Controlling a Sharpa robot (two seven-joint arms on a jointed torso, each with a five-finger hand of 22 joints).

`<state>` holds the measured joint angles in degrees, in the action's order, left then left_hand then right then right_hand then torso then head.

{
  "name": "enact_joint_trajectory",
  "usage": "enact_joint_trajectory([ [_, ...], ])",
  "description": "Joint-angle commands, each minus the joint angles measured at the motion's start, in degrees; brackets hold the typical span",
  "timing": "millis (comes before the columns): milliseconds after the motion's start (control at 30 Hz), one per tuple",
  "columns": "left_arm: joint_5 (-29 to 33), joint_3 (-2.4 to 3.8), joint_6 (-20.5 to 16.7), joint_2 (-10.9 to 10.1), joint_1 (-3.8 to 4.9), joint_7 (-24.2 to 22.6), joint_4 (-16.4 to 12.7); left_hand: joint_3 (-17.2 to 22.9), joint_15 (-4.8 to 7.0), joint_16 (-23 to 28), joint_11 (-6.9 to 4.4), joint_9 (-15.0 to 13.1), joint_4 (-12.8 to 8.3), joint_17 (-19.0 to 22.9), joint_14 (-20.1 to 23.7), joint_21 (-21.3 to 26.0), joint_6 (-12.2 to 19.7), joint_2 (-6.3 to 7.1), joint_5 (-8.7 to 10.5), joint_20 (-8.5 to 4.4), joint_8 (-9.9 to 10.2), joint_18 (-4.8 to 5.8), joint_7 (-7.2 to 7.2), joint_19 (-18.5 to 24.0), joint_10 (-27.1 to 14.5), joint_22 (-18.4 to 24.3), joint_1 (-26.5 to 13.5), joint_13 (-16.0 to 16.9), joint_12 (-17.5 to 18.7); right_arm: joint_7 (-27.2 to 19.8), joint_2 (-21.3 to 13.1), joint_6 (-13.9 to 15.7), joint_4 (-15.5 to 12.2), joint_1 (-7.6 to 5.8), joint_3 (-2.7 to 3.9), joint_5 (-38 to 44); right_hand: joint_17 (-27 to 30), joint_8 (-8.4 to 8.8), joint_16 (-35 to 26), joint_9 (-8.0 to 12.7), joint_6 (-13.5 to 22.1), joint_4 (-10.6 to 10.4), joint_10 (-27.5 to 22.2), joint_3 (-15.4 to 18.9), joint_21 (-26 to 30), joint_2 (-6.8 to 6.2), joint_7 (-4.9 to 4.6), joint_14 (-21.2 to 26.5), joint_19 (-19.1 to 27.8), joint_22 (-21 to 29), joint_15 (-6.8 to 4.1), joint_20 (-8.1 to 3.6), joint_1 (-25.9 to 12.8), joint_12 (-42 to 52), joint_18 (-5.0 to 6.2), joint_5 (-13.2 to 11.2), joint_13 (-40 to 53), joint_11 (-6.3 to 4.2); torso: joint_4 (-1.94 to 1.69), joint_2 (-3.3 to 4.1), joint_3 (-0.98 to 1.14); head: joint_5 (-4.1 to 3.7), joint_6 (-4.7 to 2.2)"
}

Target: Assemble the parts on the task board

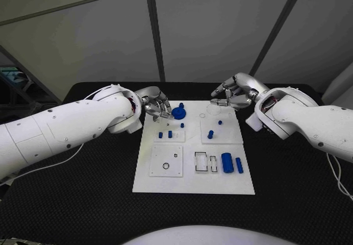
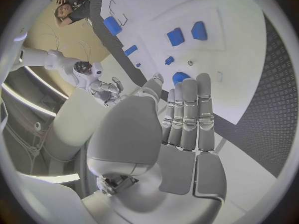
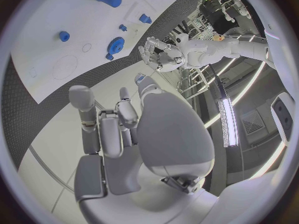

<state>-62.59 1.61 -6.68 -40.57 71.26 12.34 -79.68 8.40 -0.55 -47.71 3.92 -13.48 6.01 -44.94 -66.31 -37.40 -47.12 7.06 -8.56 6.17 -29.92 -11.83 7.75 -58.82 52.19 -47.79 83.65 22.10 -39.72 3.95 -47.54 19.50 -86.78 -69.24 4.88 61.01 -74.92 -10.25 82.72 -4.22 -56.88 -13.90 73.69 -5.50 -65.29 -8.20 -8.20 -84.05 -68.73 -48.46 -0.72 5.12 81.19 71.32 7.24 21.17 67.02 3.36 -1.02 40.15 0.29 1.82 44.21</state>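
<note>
The white task board (image 1: 193,181) lies in the middle of the black table. A blue gear (image 1: 179,112) stands near its far left corner, and my left hand (image 1: 156,107) hovers just left of it, holding nothing. In the left wrist view the fingers (image 2: 189,112) stretch out straight over the gear (image 2: 181,76). My right hand (image 1: 232,94) hangs over the board's far right corner, fingers loosely bent and holding nothing (image 3: 115,129). Two blue pegs (image 1: 166,135) stand on a small plate in front of the gear. A short peg (image 1: 210,135) and a fat blue cylinder (image 1: 226,162) sit on the right half.
A thin blue cylinder (image 1: 240,165) lies beside the fat one, next to an outlined slot (image 1: 201,161). A small dark ring (image 1: 166,166) rests on the square plate at the near left. Black table mat (image 1: 88,194) surrounds the board on all sides.
</note>
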Motion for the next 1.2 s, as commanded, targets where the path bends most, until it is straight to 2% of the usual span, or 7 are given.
enact_joint_trajectory([
  [33,-10.36,-0.53,-6.36,0.67,-0.13,-11.76,0.08,3.79,-0.25,-1.03,0.45,2.97,-0.94,1.46,1.37,0.95,-2.12,1.18,0.16,0.44,3.33,1.48,0.09,-0.17,0.19,0.53,1.71,-4.68,4.47,-0.22,0.07,-0.10,-0.08,-0.09,0.03,-0.02,-3.37,-0.37,-0.21,0.08,0.50,-0.16,-0.46,-0.02,0.29,0.24,0.12,-3.19,0.34,0.21,-0.32,0.03,-0.01,-0.25,0.69,0.27,-0.15,-0.18,0.06,-0.01,-0.01,-0.14,-0.17],
  [67,-12.69,-1.00,-6.79,1.10,-0.22,-12.95,0.31,6.09,-0.39,-1.92,0.59,4.61,-1.29,2.41,1.54,1.10,-3.53,1.93,0.16,0.46,5.19,1.41,-0.17,-0.50,1.56,0.52,1.66,-7.13,6.20,-0.21,0.11,-0.12,-0.11,-0.09,0.03,0.01,-3.35,-0.37,-0.22,0.08,0.52,-0.16,-0.48,-0.02,0.32,0.24,0.12,-3.18,0.36,0.26,-0.32,0.03,0.00,-0.27,0.70,0.28,-0.17,-0.18,0.11,0.02,0.01,-0.24,-0.31],
  [200,-17.60,-2.31,-7.13,2.28,-0.48,-14.68,1.23,8.12,-0.30,-2.97,0.84,6.31,-1.63,3.69,1.51,1.15,-4.85,3.28,0.27,0.52,7.33,1.40,-0.32,-0.88,1.69,0.39,0.64,-9.84,8.36,-0.20,0.18,-0.12,-0.18,-0.09,0.03,0.10,-3.35,-0.37,-0.22,0.08,0.52,-0.16,-0.48,-0.02,0.32,0.24,0.12,-3.18,0.36,0.26,-0.32,0.03,0.00,-0.27,0.70,0.28,-0.17,-0.18,0.08,0.06,-0.05,-0.43,-0.47],
  [367,-21.35,-3.06,-6.75,3.69,-1.08,-15.32,2.57,9.96,-0.36,-4.78,0.97,7.81,-2.11,4.85,0.62,0.75,-6.21,4.30,0.36,0.54,9.39,1.39,-0.53,-1.83,2.30,-0.02,-0.60,-12.23,9.91,-0.18,0.26,-0.12,-0.25,-0.09,0.03,0.35,-3.30,-0.35,-0.27,0.10,0.60,-0.12,-0.62,-0.07,0.40,0.24,0.11,-3.16,0.41,0.36,-0.32,0.03,0.10,-0.40,0.71,0.34,-0.32,-0.17,0.08,0.09,-0.07,-0.64,-0.56],
  [567,-23.55,-3.31,-5.20,5.63,-1.39,-15.03,4.74,10.88,-0.42,-7.21,1.14,8.83,-2.54,5.31,-0.59,0.09,-7.21,4.90,0.42,0.60,10.86,1.40,-0.53,-3.02,2.32,-0.57,-1.76,-13.93,10.86,-0.18,0.43,-0.13,-0.23,-0.09,0.03,0.56,-3.30,-0.35,-0.26,0.10,0.61,-0.12,-0.62,-0.07,0.40,0.25,0.11,-3.16,0.41,0.35,-0.32,0.03,0.10,-0.40,0.71,0.34,-0.33,-0.17,0.03,0.00,-0.07,-0.67,-0.57],
  [967,-25.77,-3.34,-1.98,8.50,-1.48,-13.81,7.97,12.20,-0.31,-14.99,1.12,9.56,-3.30,-0.21,-4.42,-1.45,-9.08,4.86,0.43,0.55,12.24,1.41,-0.54,-4.43,2.84,-2.01,-2.75,-15.92,11.73,-0.21,0.62,-0.20,-0.21,-0.08,0.03,0.64,-3.32,-0.34,-0.26,0.11,0.67,-0.09,-0.73,-0.13,0.39,0.28,0.10,-3.16,0.38,0.31,-0.32,0.04,0.19,-0.50,0.70,0.39,-0.45,-0.17,0.06,0.02,0.02,-0.93,-0.65],
  [1200,-26.13,-3.34,0.39,9.54,-1.48,-12.77,9.17,13.02,-0.16,-17.93,0.88,9.62,-3.66,-2.43,-6.03,-2.29,-9.89,4.58,0.44,0.42,12.74,1.39,-0.57,-4.94,3.68,-2.82,-2.97,-16.58,11.86,-0.15,0.57,-0.26,-0.33,-0.08,0.03,0.65,-3.32,-0.34,-0.26,0.11,0.67,-0.09,-0.73,-0.13,0.39,0.28,0.10,-3.16,0.38,0.31,-0.32,0.04,0.19,-0.50,0.70,0.39,-0.45,-0.17,0.01,0.02,-0.03,-1.02,-0.52],
])
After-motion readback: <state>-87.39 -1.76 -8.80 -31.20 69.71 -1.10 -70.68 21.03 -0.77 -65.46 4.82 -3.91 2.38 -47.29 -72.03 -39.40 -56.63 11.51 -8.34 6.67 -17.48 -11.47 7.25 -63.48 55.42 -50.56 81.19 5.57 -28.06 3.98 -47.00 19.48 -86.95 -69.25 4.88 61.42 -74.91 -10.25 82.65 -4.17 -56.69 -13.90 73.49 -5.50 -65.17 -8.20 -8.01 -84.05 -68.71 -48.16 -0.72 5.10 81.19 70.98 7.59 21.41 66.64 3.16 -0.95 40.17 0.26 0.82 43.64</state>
